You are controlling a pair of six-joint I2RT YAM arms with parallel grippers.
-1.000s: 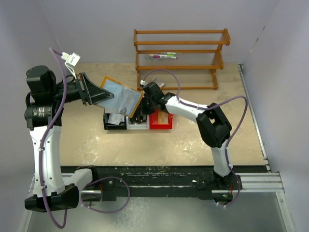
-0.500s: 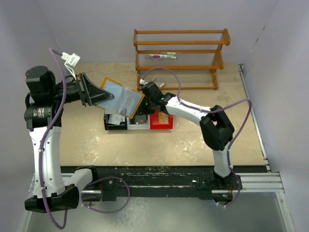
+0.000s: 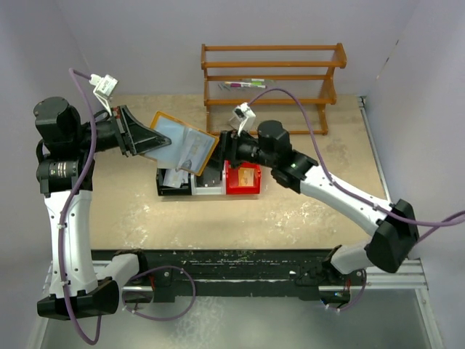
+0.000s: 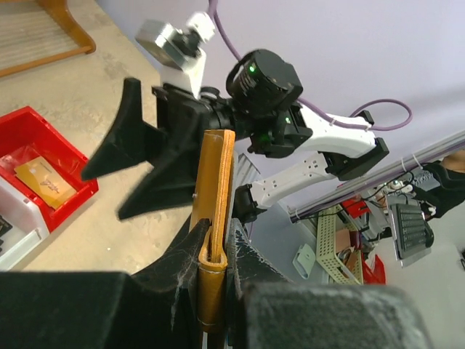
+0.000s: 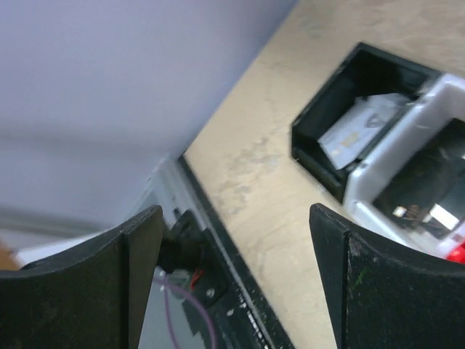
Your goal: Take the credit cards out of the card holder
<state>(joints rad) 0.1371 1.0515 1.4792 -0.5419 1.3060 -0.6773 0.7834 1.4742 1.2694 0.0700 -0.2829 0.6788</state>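
Observation:
My left gripper (image 3: pixel 154 142) is shut on the card holder (image 3: pixel 183 146), a tan-orange wallet held open in the air with its pale blue inside facing up. In the left wrist view the card holder (image 4: pixel 215 190) stands edge-on, pinched between my fingers. My right gripper (image 3: pixel 227 150) is open and empty just past the wallet's right edge, above the bins. Its black fingers (image 4: pixel 138 145) spread behind the wallet. Pale credit cards (image 5: pixel 353 131) lie in the black bin (image 3: pixel 164 190). A tan card (image 3: pixel 247 177) lies in the red bin (image 3: pixel 242 190).
Three small bins stand in a row under the wallet: black, white (image 3: pixel 207 190) and red. A wooden rack (image 3: pixel 272 87) stands at the back of the table with pens on a shelf. Grey walls close in both sides.
My right gripper has gone from shut to wide open, and the right arm has swung its elbow out to the right and risen from the bins towards the wallet. The left arm and wallet stay almost still.

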